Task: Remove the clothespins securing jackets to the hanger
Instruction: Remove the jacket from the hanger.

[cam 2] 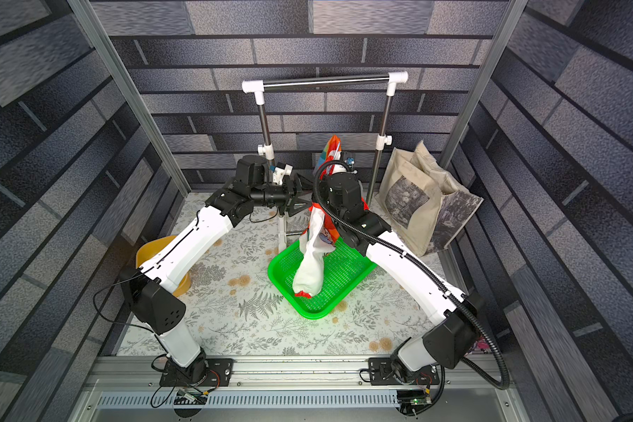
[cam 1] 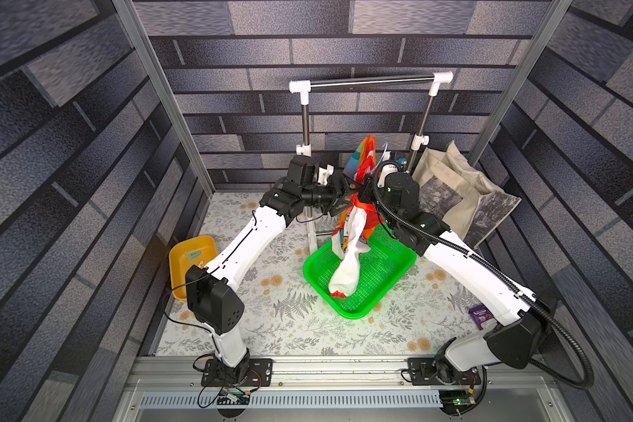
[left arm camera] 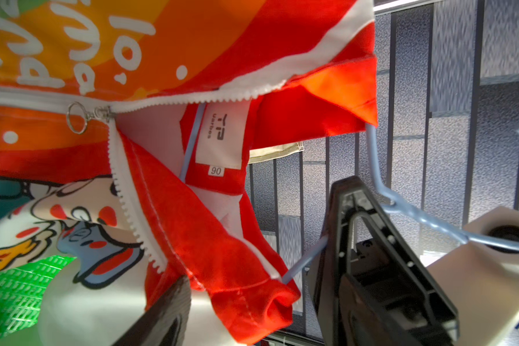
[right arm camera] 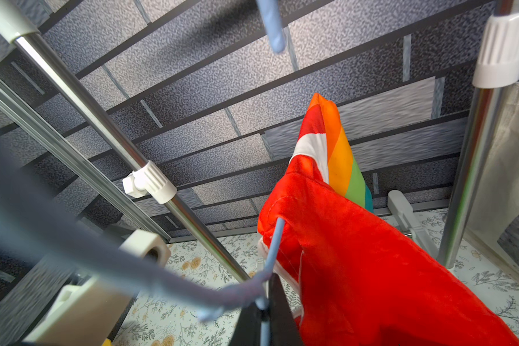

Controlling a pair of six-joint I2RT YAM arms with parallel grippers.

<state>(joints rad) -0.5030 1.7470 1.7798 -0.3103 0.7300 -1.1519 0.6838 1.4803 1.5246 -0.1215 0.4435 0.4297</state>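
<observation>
Right claw [right arm camera: 264, 307] clenched on pale-blue wire hanger [right arm camera: 274, 242] | left claw [cam 1: 345, 198] released | jacket [left arm camera: 210, 233] red-collared, rainbow-striped

A green basket [cam 1: 359, 313] sits between a yellow tray [cam 1: 183, 263] and beige tote bag [cam 1: 454, 182], a steel rack [cam 1: 371, 81] behind it.

My fingers [right arm camera: 282, 317] matt black plastic, jacket [left arm camera: 219, 227] soft matt cloth, hanger [left arm camera: 429, 223] smooth coated wire, rack [right arm camera: 102, 121] polished steel with white plastic joints, basket [cam 1: 384, 270] glossy green plastic.
</observation>
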